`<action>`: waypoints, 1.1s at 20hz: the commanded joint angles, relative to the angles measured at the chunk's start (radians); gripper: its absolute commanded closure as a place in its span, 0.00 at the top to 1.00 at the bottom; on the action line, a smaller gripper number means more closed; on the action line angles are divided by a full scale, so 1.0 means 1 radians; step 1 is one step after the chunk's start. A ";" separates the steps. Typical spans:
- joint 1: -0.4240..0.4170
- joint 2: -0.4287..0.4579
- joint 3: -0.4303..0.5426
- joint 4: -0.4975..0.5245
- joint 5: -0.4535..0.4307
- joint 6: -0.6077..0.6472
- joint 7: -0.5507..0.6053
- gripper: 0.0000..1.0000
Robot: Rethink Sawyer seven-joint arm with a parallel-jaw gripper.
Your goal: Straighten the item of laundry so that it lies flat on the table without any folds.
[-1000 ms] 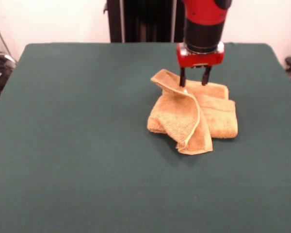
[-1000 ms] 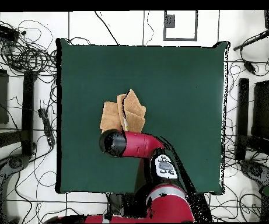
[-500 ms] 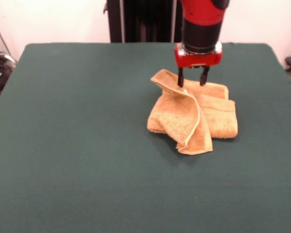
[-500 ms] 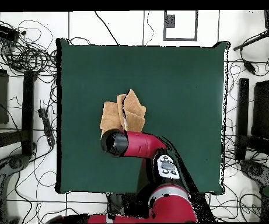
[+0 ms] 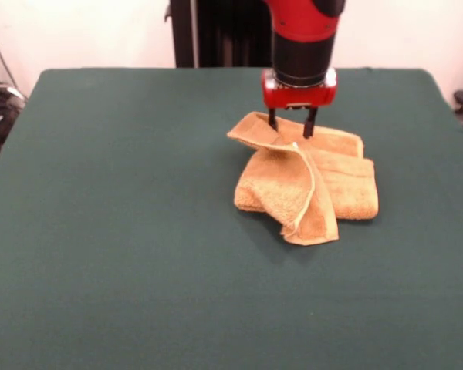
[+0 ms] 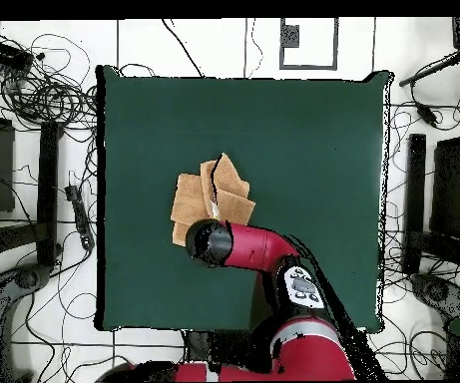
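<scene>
A golden-tan terry towel [image 5: 309, 185] lies crumpled a little to the right of the middle of the dark green tabletop [image 5: 123, 231] in the front view. It is not flat: a thick folded slab sits low on the right, and a second layer drapes across it from upper left to lower right, its pale hemmed edge running as a curved ridge down the middle.

The relation you need is at the towel's far left corner. That corner stands raised off the rest of the cloth, and your tool [image 5: 290, 128] sits right beside it, coming straight down from the red and black arm [image 5: 299, 46]. Its two dark fingers are wide open just to the right of the lifted edge and are not pinching it. The bulk of the towel lies toward the camera and to the right of the tool, so the unfolding direction looks to be away from that mass, toward the open left side.

From overhead, the arm's wrist covers the gripper, and the towel [image 6: 196, 195] shows as overlapping tan flaps with a dark crease between them.
</scene>
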State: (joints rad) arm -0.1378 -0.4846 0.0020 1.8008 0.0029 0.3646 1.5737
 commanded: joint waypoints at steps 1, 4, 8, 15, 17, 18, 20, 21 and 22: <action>0.003 -0.006 0.068 -0.018 -0.011 0.082 0.093 1.00; 0.005 -0.009 0.066 -0.010 -0.010 0.074 0.101 1.00; 0.008 -0.008 0.065 -0.015 -0.010 0.075 0.102 1.00; 0.014 -0.005 0.062 -0.018 -0.011 0.071 0.105 1.00; 0.014 -0.005 0.061 -0.016 -0.013 0.068 0.105 1.00; 0.014 -0.005 0.061 -0.017 -0.014 0.067 0.103 1.00; 0.015 -0.002 0.059 -0.024 -0.014 0.069 0.102 1.00; 0.016 -0.002 0.059 -0.024 -0.014 0.068 0.103 1.00; 0.016 -0.002 0.059 -0.025 -0.015 0.070 0.102 1.00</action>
State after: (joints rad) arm -0.1429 -0.4846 0.0020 1.8008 0.0029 0.3646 1.5737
